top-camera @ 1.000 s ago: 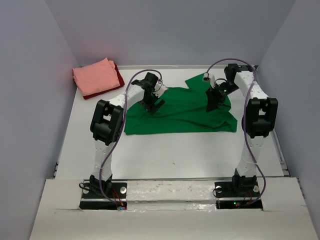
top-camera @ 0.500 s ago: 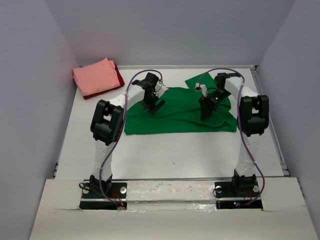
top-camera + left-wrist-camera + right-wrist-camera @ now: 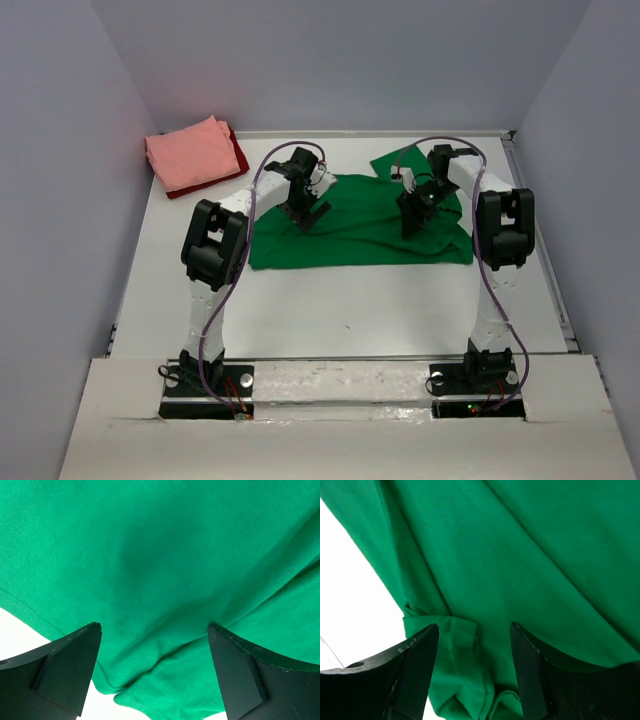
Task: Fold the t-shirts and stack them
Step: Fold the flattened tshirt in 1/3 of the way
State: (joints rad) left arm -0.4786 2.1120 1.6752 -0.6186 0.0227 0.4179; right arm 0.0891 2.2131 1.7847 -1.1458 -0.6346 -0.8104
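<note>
A bright green t-shirt (image 3: 360, 228) lies spread in the middle of the table, with a sleeve sticking out at the back right. My left gripper (image 3: 308, 214) hovers low over the shirt's left part; in the left wrist view it (image 3: 154, 630) is wide open above a wrinkled hem of the green cloth (image 3: 175, 555). My right gripper (image 3: 412, 222) is down on the shirt's right part, open, its fingers (image 3: 420, 670) straddling a folded edge of green cloth (image 3: 520, 555). A folded salmon pink t-shirt (image 3: 190, 152) rests on a dark red one (image 3: 238, 152) at the back left.
The white table (image 3: 350, 300) is walled by grey panels on the left, back and right. Its bare surface shows beside the shirt's edge in both wrist views (image 3: 15, 630) (image 3: 350, 605). Both arms arch over the table from their bases at the near edge.
My right arm has come down onto the green shirt, and its jaws have narrowed a little. The left arm has stayed put.
</note>
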